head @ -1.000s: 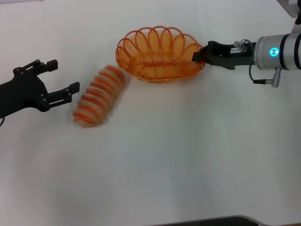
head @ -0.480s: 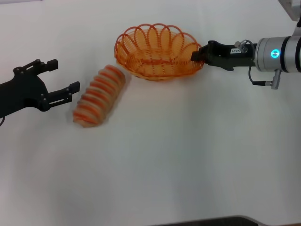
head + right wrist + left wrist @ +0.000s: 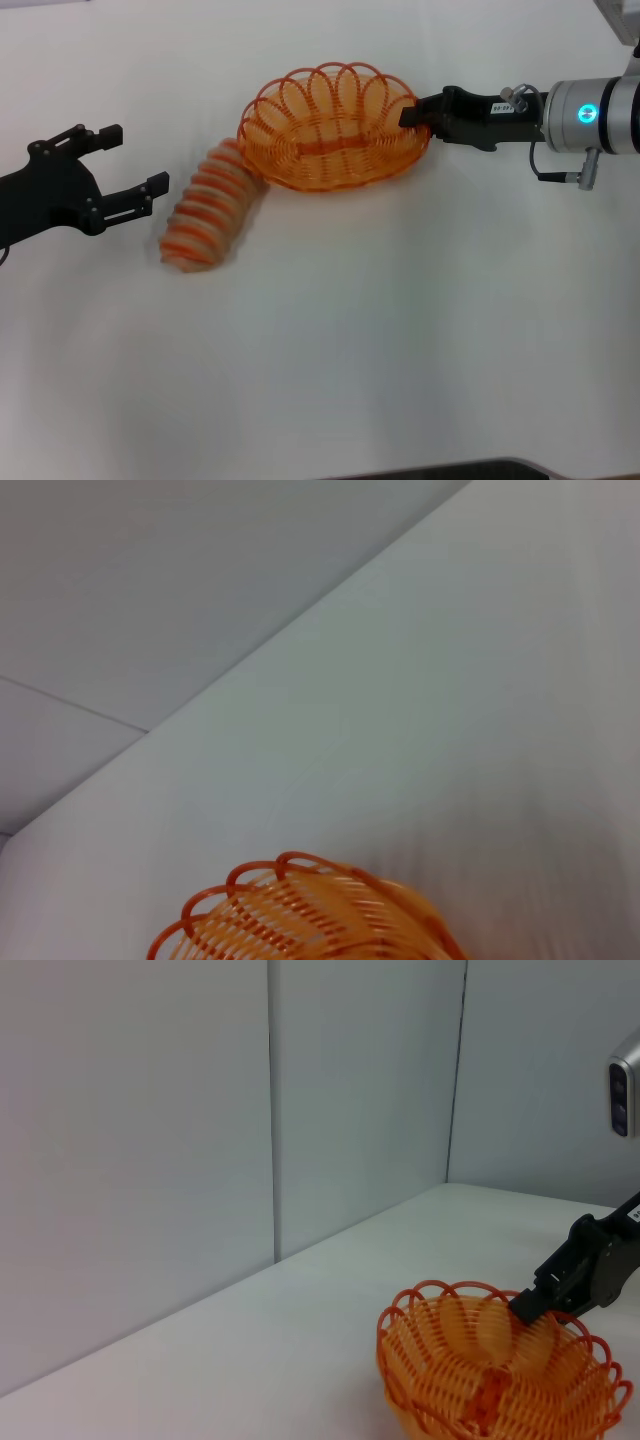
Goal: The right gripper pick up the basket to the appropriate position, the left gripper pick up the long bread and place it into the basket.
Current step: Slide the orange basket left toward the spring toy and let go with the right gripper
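Note:
The orange wire basket (image 3: 325,125) hangs tilted above the white table, held by its right rim. My right gripper (image 3: 412,115), on the blue-lit arm, is shut on that rim. The basket also shows in the left wrist view (image 3: 495,1375) with the right gripper (image 3: 530,1305) on its rim, and in the right wrist view (image 3: 300,915). The long bread (image 3: 208,206), tan with orange-red stripes, lies on the table; the basket's left edge overlaps its far end. My left gripper (image 3: 125,165) is open, just left of the bread, apart from it.
The white table (image 3: 400,340) spreads wide in front and to the right of the bread. Grey wall panels (image 3: 200,1110) stand behind the table's far edge.
My right gripper has lifted the basket and carried it slightly left, tilting it so its left edge now overlaps the bread's far end. The left gripper has not moved; the bread has turned slightly.

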Motion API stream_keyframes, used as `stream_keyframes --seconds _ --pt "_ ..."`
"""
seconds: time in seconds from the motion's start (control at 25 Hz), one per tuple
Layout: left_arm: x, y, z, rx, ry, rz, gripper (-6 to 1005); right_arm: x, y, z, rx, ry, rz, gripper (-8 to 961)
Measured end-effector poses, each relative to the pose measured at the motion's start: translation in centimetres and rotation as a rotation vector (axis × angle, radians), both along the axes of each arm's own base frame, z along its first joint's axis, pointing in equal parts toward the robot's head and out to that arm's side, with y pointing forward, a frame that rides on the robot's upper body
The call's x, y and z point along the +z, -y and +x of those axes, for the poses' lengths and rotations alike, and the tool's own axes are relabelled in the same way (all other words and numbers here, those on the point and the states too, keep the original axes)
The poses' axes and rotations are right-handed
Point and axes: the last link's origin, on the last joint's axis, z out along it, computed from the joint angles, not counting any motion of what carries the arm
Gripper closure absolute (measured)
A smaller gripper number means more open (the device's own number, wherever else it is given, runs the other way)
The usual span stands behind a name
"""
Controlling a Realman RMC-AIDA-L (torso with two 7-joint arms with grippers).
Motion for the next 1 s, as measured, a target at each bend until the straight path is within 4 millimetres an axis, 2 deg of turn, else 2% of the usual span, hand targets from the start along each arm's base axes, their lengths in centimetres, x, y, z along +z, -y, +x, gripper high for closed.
stream_keyframes --seconds 0.28,0.68,1.0 --pt "0.04 -0.01 0.0 -0.001 -0.001 0.001 158 -0.12 0.12 -0.18 -0.001 -0.013 -0.008 620" --pt "0.05 -0.15 0.13 -0.005 -0.001 0.002 157 -0.7 0.7 -0.29 -0.015 -0.056 -0.029 586" --pt "0.17 -0.25 0.21 -0.01 -0.005 0.006 158 -0.22 0.98 0.1 -0.021 -0.08 -0.009 529"
